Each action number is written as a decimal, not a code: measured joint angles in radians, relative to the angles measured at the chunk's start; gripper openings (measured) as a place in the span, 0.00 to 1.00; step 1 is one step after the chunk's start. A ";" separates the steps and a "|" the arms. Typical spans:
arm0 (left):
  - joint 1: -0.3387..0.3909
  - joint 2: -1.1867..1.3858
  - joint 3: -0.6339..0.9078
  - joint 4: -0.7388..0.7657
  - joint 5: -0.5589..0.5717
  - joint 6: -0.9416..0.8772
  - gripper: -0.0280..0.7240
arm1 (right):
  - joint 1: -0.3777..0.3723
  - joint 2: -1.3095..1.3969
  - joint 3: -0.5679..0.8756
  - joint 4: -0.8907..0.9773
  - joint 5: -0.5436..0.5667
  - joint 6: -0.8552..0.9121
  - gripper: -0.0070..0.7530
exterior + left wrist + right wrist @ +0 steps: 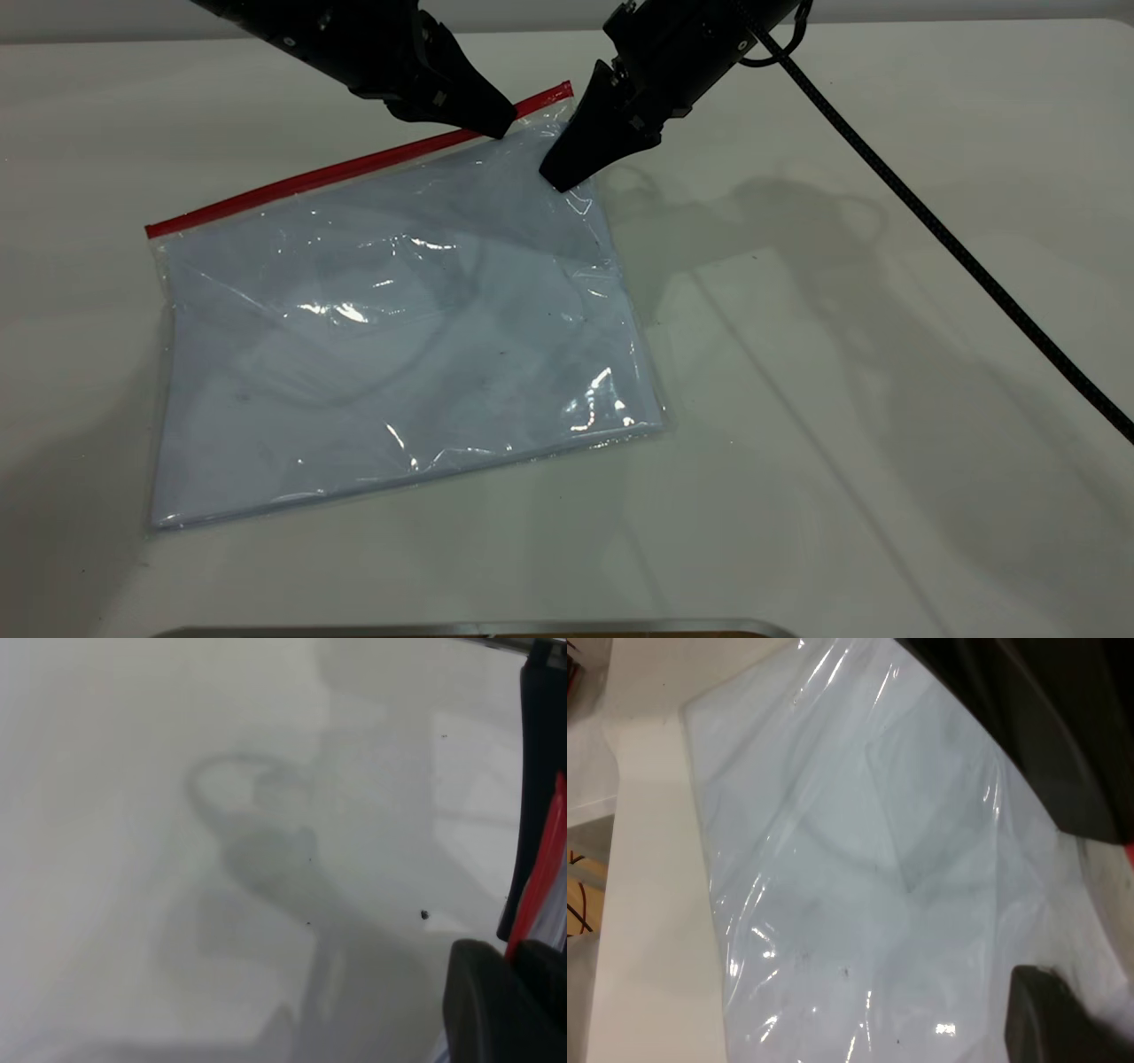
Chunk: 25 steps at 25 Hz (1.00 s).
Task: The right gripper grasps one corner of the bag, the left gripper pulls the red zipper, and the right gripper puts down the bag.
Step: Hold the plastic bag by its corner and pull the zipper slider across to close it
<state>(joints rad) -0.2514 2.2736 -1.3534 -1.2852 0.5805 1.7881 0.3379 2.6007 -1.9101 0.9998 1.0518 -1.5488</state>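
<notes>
Judging by how things are lying, the task is sitting around its middle. The large flat clear plastic bag with white paper inside (399, 328) is resting on the pale matte table (886, 399), and its far right corner (567, 120) is looking slightly raised and crumpled, so the corner grasp seems to be in place. The pull along the thin red zipper strip (310, 177) appears to be only beginning or just under way, and the setting-down of the bag is yet to come.

In the exterior view, the black right gripper with long tapered jaws and a trailing braided cable (567, 173) is angling down from about one o'clock of the bag's centre, with its jaws pressed together on the plastic just below that corner; it looks to be pinching the film, though the contact itself is partly hidden.

The black left gripper with the blunt wedge tip (496, 120) is reaching in from about twelve o'clock, and its tip is meeting the red strip near the right-hand end, just beside the right gripper. The left wrist view is showing red strip running between dark fingers (496, 1010), which suggests a pinch on the zipper, but I cannot tell whether the small slider tab is caught. Most of the strip is stretching away toward ten o'clock.
</notes>
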 joint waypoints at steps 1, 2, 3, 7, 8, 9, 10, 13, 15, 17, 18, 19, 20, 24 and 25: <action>0.000 0.000 0.000 0.000 0.000 0.000 0.11 | 0.000 0.000 0.000 0.000 0.000 0.003 0.05; 0.000 0.000 0.000 0.000 0.000 0.000 0.11 | -0.001 0.000 0.000 0.001 0.000 0.006 0.05; 0.000 0.000 0.000 0.000 0.000 0.000 0.11 | -0.004 0.000 0.000 0.001 0.000 0.011 0.05; 0.000 0.000 0.000 0.008 -0.001 -0.007 0.11 | -0.025 0.000 0.000 0.011 0.008 0.040 0.05; 0.000 0.000 -0.001 0.019 -0.001 -0.020 0.11 | -0.036 0.000 0.000 0.016 0.012 0.046 0.05; 0.001 0.000 -0.003 0.031 -0.001 -0.040 0.11 | -0.049 0.000 0.000 0.025 0.017 0.052 0.05; 0.002 0.000 -0.007 0.047 -0.001 -0.060 0.11 | -0.060 0.000 0.000 0.033 0.021 0.058 0.05; 0.019 0.000 -0.013 0.102 -0.001 -0.151 0.11 | -0.102 0.000 0.000 0.048 0.037 0.076 0.05; 0.035 0.000 -0.015 0.158 -0.002 -0.206 0.11 | -0.131 0.000 0.000 0.049 0.039 0.080 0.05; 0.059 0.000 -0.015 0.219 -0.005 -0.261 0.11 | -0.164 0.000 0.000 0.046 0.032 0.083 0.05; 0.074 0.000 -0.015 0.249 -0.005 -0.281 0.11 | -0.185 0.000 0.000 0.045 0.022 0.083 0.05; 0.089 0.000 -0.015 0.276 -0.005 -0.303 0.11 | -0.206 0.000 0.000 0.042 0.013 0.084 0.05; 0.102 0.000 -0.015 0.298 -0.005 -0.322 0.11 | -0.224 0.000 0.000 0.041 0.004 0.085 0.05; 0.148 0.000 -0.015 0.363 -0.004 -0.364 0.11 | -0.272 0.000 0.000 0.030 -0.032 0.089 0.05; 0.153 0.000 -0.015 0.373 -0.004 -0.367 0.11 | -0.279 0.000 0.000 0.028 -0.042 0.092 0.05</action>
<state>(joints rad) -0.0987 2.2736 -1.3680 -0.9118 0.5764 1.4213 0.0586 2.6010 -1.9101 1.0277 1.0097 -1.4572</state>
